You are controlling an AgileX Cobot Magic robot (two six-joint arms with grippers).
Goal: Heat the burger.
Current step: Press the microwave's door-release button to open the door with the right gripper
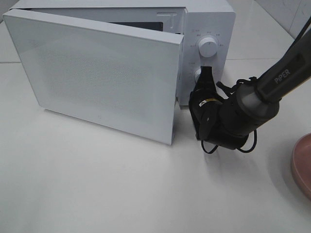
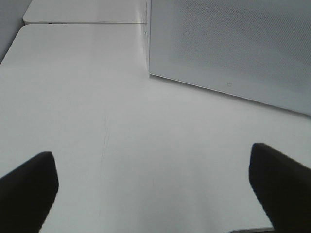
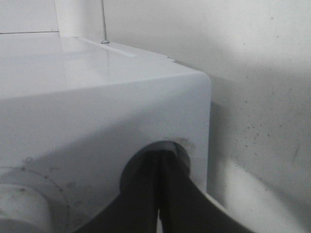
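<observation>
Soft bright light, blurry wrist views

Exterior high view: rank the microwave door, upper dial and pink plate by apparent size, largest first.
1. microwave door, by far the largest.
2. pink plate, cut off by the frame edge, so its full size is unsure.
3. upper dial, smallest.

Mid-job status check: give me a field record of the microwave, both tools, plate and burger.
microwave door: open
right tool: shut, tips at the lower knob
left tool: open, empty, over the table near the door
pink plate: right edge of high view, partly cut off
burger: not in view
</observation>
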